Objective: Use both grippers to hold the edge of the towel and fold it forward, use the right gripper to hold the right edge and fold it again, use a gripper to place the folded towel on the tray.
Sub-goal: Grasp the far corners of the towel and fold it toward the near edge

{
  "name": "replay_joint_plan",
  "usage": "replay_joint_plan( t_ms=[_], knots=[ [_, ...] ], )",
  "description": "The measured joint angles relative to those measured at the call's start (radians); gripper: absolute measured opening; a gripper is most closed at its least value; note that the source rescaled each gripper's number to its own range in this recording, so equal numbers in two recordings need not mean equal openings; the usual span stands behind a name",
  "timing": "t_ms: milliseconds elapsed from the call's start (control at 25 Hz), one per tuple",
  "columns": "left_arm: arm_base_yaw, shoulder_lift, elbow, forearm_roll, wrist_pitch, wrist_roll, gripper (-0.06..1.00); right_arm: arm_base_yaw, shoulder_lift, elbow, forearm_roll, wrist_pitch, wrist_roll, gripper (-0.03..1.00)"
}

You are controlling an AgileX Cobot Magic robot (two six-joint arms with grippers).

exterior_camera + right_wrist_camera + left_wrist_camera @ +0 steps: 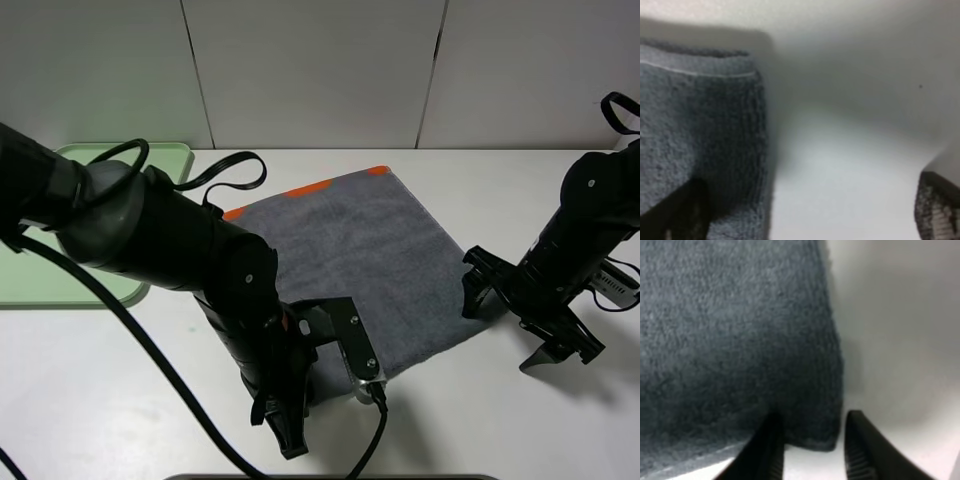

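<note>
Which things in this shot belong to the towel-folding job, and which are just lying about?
Job: towel, spread flat; tray, far left; left tool, open at the towel's near corner; right tool, open at the towel's right corner.

Not part of it: table; wall panels.

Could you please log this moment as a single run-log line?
phase: pre-grasp, first fold | towel: spread flat | left gripper: open, straddling near corner | right gripper: open at right corner
</note>
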Motion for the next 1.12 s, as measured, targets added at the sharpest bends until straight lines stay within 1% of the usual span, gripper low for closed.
replay_joint_plan(
  t_ms=[280,360,440,680,760,920,1120],
  knots=[
    [0.0,0.002,0.0,-0.003,0.019,0.0,0.12,0.0,0.001,0.0,0.007,-0.008,0.0,0.64],
    [0.0,0.003,0.0,-0.004,0.024,0.0,0.04,0.0,0.001,0.0,0.009,-0.011,0.0,0.57],
    [0.0,0.003,0.0,-0.005,0.029,0.0,0.02,0.0,0.001,0.0,0.01,-0.019,0.0,0.5],
    [0.0,0.003,0.0,-0.011,0.048,0.0,0.01,0.0,0.003,0.0,0.017,-0.037,-0.003,0.33],
    [0.0,0.003,0.0,-0.011,0.05,0.0,0.01,0.0,0.003,0.0,0.02,-0.049,-0.003,0.24],
    [0.0,0.003,0.0,-0.012,0.052,0.0,0.01,0.0,0.004,0.0,0.034,-0.068,-0.004,0.01],
    [0.0,0.003,0.0,-0.012,0.059,0.0,0.01,0.0,0.004,0.0,0.037,-0.07,-0.004,0.0]
  ],
)
